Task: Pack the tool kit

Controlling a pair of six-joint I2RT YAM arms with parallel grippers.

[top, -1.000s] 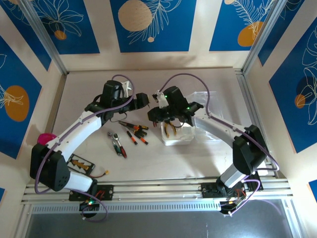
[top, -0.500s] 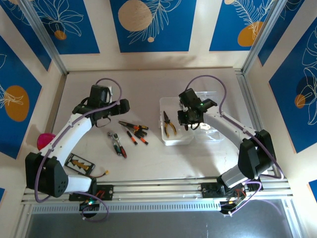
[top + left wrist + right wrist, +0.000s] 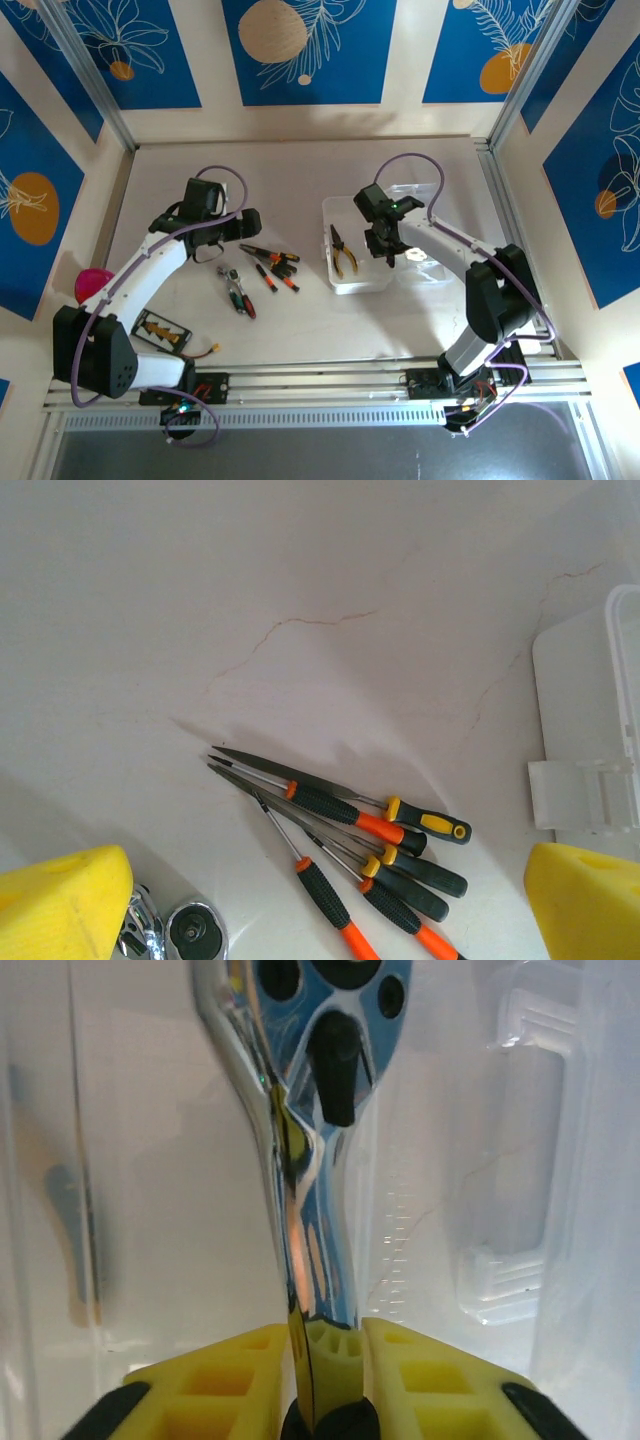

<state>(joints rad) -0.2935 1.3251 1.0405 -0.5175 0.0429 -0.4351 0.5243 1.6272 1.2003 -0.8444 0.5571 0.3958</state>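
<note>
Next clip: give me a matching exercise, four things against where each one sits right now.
Things:
1. yellow-handled pliers
2. screwdrivers
3. chrome ratchet wrench
4. pink ball

Places:
A. between the fingers of the right gripper
B. inside the clear case
C. at the left edge of the table
D. loose on the table, left of the case

Pairs: 1-B, 2-D, 3-A, 4-C
</note>
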